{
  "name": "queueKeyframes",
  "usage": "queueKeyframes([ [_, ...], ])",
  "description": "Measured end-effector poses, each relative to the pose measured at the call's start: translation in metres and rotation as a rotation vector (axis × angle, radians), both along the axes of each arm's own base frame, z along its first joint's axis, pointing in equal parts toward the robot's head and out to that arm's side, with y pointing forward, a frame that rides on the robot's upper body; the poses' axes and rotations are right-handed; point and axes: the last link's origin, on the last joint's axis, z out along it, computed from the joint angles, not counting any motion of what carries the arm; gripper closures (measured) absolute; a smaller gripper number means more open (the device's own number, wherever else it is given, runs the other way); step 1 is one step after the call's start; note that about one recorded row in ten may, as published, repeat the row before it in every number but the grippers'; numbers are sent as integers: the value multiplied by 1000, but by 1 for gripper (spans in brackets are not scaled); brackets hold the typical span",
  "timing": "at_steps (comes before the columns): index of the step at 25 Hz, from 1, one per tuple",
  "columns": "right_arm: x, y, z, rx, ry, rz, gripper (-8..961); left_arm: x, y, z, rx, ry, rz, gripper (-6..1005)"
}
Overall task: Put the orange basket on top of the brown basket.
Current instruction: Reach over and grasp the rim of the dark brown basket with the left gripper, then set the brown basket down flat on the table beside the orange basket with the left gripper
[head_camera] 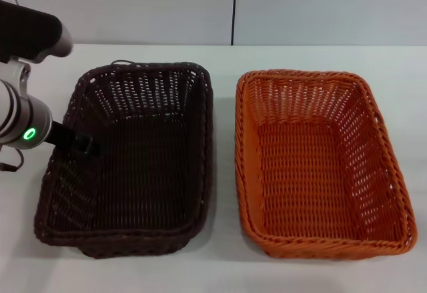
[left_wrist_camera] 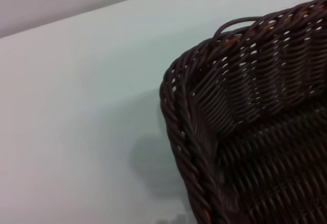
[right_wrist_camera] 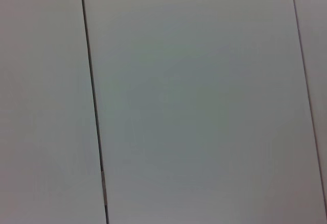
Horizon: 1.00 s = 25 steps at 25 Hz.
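The brown basket (head_camera: 133, 166) lies on the white table (head_camera: 223, 253) at the left, and the orange basket (head_camera: 320, 166) lies beside it on the right, a narrow gap between them. Both stand upright and hold nothing. My left arm reaches in from the left, and its gripper (head_camera: 83, 146) is at the brown basket's left rim, about halfway along that side. The left wrist view shows one corner of the brown basket (left_wrist_camera: 245, 132) with its braided rim and bare table beside it. My right arm and gripper are out of view; the right wrist view shows only pale wall panels.
A pale panelled wall (head_camera: 233, 6) with a dark vertical seam stands behind the table. A loose strand loops up from the brown basket's rim (left_wrist_camera: 237, 24).
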Motion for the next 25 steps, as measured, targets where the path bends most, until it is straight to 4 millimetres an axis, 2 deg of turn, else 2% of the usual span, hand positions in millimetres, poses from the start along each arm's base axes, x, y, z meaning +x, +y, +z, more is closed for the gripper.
queueKeyframes([
  [2,0,0,0,0,0,0,123,-2,0,3,8,0,0,232],
  [7,0,0,1,3,-2,2,123,3,-1,7,4,11,-44,444],
  [13,-1,0,1,6,-3,3,123,8,-1,8,-4,22,-81,644],
  [18,-1,0,1,8,-3,3,123,9,-1,8,-17,35,-100,706],
  [25,-2,1,1,11,0,8,124,33,-7,20,-175,158,-332,731],
])
